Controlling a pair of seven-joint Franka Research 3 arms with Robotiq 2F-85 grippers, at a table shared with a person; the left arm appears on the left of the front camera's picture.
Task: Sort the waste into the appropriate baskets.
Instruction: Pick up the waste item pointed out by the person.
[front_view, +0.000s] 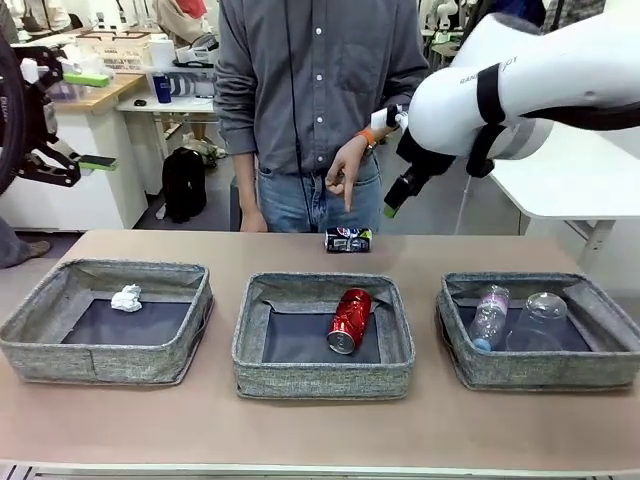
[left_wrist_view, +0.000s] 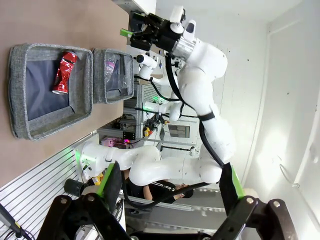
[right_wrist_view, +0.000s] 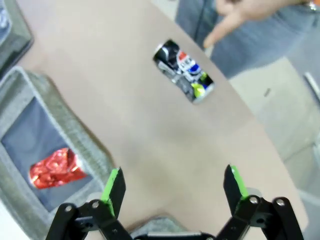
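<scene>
Dark printed can on its side on the tan table, at 12 o'clock from your R gripper, well apart, fingers spread, empty.
Can print unreadable; person's hand points down at it. Red can in mid basket. L gripper also wide apart, raised off the table.

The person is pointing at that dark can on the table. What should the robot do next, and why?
Probably lower the open right gripper toward the dark can. It lies on its side on the table, outside the baskets, under the person's pointing hand, while the red can already sits in the middle basket.
</scene>
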